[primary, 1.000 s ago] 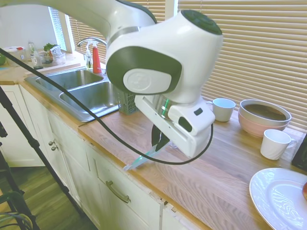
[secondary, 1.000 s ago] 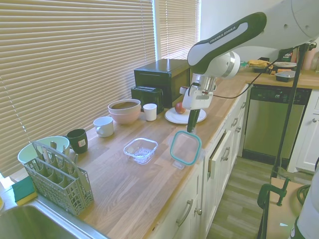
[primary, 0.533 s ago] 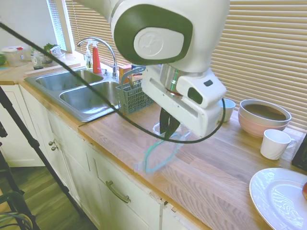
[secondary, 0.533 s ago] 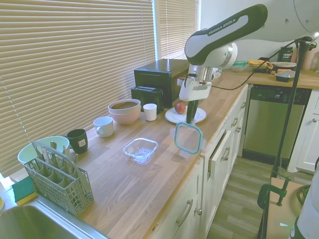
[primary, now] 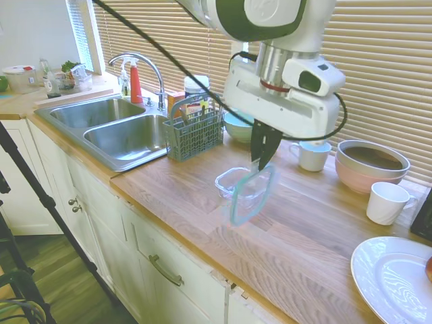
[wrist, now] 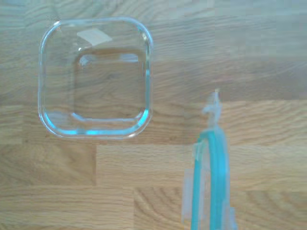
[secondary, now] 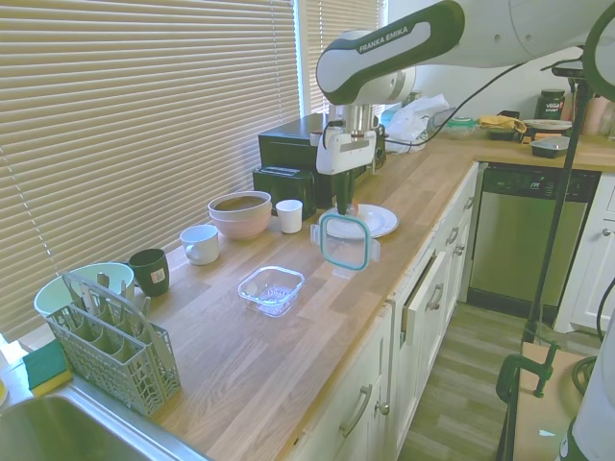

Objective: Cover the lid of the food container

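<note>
teal-rimmed lid hangs on its edge, pinched in the gripper, up in the air beside the glass food container on the counter; next it must tip flat and come down right on top.

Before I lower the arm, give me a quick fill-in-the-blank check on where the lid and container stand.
1. The gripper holds the lid by its ____ edge.
2. The lid hangs on edge in the ____, not on the counter.
3. The glass food container sits on the wooden counter with nothing ____ it.
4. The cup nearest the pink bowl is ____.

Missing words: top; air; inside; white
</note>
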Controlling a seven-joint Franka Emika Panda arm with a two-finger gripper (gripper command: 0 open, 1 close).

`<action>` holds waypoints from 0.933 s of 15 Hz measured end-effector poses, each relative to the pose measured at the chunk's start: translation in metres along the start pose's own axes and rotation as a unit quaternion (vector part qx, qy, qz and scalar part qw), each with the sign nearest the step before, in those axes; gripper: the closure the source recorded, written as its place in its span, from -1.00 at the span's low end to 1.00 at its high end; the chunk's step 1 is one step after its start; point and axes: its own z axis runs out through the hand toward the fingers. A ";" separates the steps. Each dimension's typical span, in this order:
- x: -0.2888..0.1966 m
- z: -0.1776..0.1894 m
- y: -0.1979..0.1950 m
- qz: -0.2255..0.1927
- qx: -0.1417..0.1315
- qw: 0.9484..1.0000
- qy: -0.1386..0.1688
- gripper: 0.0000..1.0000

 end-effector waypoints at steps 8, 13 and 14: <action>0.034 -0.006 -0.056 -0.027 -0.043 0.999 0.005 1.00; 0.030 0.000 -0.082 -0.038 -0.056 0.998 0.005 1.00; 0.027 0.003 -0.091 -0.039 -0.058 0.998 0.005 1.00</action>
